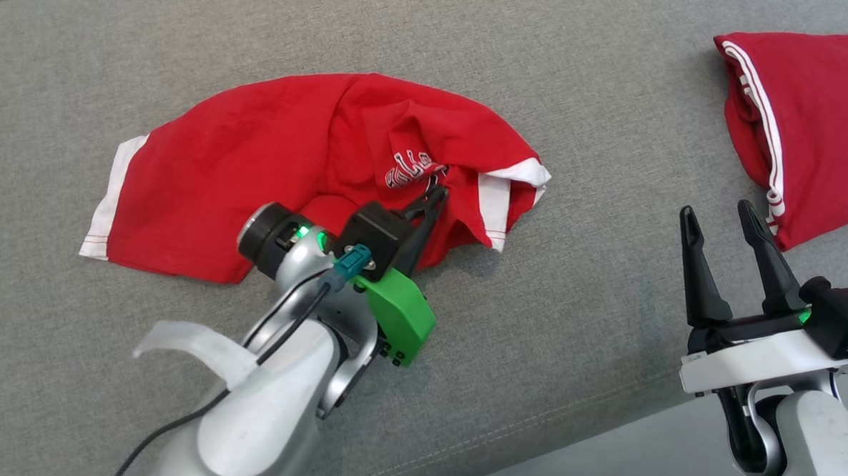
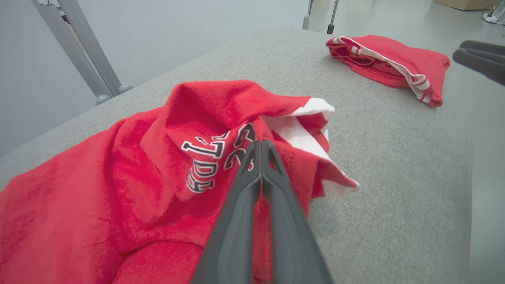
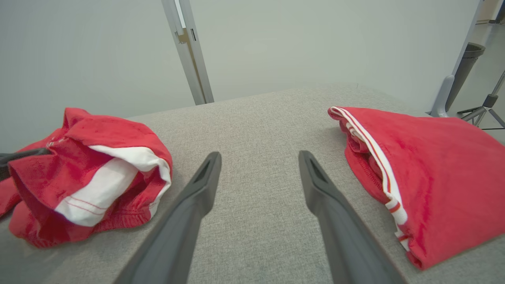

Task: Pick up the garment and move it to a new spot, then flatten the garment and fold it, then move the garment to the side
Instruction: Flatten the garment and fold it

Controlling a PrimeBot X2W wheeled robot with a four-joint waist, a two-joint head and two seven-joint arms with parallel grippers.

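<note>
Left gripper [image 1: 440, 191] is closed, its two dark fingers pressed together and pinching a raised fold of the red T-shirt [image 1: 248, 152] just beside the black-and-white lettering [image 1: 410, 170]; in the left wrist view the fingertips of the left gripper [image 2: 260, 144] meet right at that ridge of cloth, next to the lettering [image 2: 205, 161]. That T-shirt lies crumpled on the grey fabric-covered counter [image 1: 577, 296], left of centre in the head view, with one white sleeve cuff [image 1: 107, 202] spread flat at its left end and another white-banded cuff [image 1: 515, 184] bunched up at its right end, near the pinch. Right gripper [image 1: 716, 211] sits at the lower right with its fingers spread wide and nothing between them; in the right wrist view the right gripper [image 3: 260, 155] points over bare grey counter between the two garments. A second red garment [image 1: 812, 121] with white striped trim lies folded at the counter's right side, well apart from the T-shirt.
</note>
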